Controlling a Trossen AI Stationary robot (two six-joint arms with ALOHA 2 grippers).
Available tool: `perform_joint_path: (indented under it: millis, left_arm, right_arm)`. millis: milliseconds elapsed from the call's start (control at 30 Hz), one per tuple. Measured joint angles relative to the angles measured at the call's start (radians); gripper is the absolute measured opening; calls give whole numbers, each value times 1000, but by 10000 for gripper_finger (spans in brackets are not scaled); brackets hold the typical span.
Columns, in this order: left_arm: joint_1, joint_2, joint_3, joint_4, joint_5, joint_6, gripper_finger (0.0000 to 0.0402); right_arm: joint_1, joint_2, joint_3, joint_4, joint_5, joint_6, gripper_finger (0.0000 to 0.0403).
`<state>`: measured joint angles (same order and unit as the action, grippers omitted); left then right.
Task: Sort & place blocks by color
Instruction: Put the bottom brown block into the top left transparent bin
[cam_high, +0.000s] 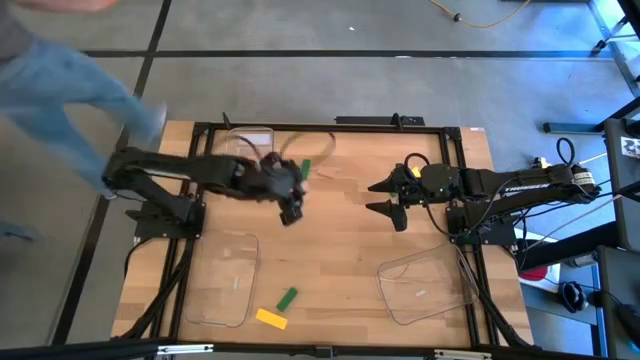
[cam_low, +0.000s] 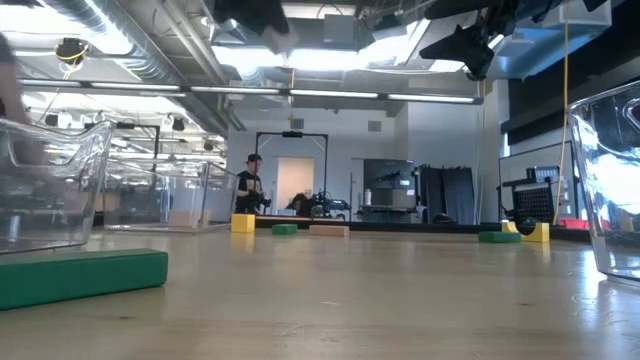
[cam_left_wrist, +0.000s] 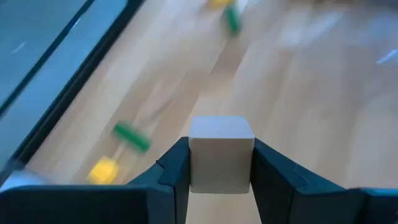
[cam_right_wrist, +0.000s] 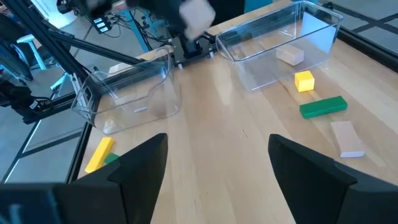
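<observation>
The left gripper (cam_left_wrist: 221, 180) is clamped on a tan wood-coloured block (cam_left_wrist: 221, 152). The left wrist view shows both dark fingers (cam_left_wrist: 171, 177) pressed flat against opposite side faces of this block. Only its top and front faces show, so its long axis cannot be determined. The visible part is pale, square-edged and smooth. In the high view the gripper covers most of the block. The left gripper (cam_high: 290, 208) hangs above the table (cam_high: 330, 260), beside the far clear tray (cam_high: 250, 142).

The right gripper (cam_high: 388, 197) is spread wide and holds nothing; it hangs near the middle of the table, well apart from the far tray.

In the right wrist view, a tan block (cam_right_wrist: 290, 56) lies inside the far tray (cam_right_wrist: 280, 34). Just outside that tray lie a small yellow cube (cam_right_wrist: 304, 81), a green bar (cam_right_wrist: 323, 106) and a flat tan bar (cam_right_wrist: 347, 139). The green bar's long axis runs roughly parallel to the tray's near wall; the tan bar lies crosswise to the green bar.

A green block (cam_high: 287, 297) and a yellow block (cam_high: 271, 319) lie close together at the near table edge, well apart from the far tray and beside the near left tray (cam_high: 222, 280). Their long axes run at an angle to each other.

The low view shows one green block (cam_low: 82, 278) close up, with one end cut off by the picture edge. A blurred person (cam_high: 60, 80) stands beyond the table corner.
</observation>
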<state>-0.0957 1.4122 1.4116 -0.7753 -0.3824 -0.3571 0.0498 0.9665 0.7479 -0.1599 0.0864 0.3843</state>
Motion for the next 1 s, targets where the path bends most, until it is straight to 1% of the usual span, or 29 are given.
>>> perform_joint_path:
  millis: [67, 133, 267, 367, 500, 633, 1000]
  left_arm:
    - [44, -98, -118, 165, 96, 46, 120]
    - [85, -194, -246, 327, 186, 59, 120]
    - [154, -338, -474, 632, 307, 80, 120]
    - [190, -396, -613, 838, 373, 75, 120]
    - [203, -416, -736, 1061, 399, 24, 120]
    - [188, -416, -777, 1164, 400, 0, 120]
    - [184, -412, -780, 1160, 368, -2, 120]
  right_arm:
    - [0, 0, 0, 1, 0, 0, 281]
    - [0, 0, 0, 1, 0, 0, 281]
    - [0, 0, 0, 17, 0, 0, 281]
    - [0, 0, 0, 55, 0, 0, 281]
    - [0, 0, 0, 126, 0, 0, 281]
    - [0, 0, 0, 163, 0, 0, 281]
    - [0, 0, 0, 164, 0, 0, 281]
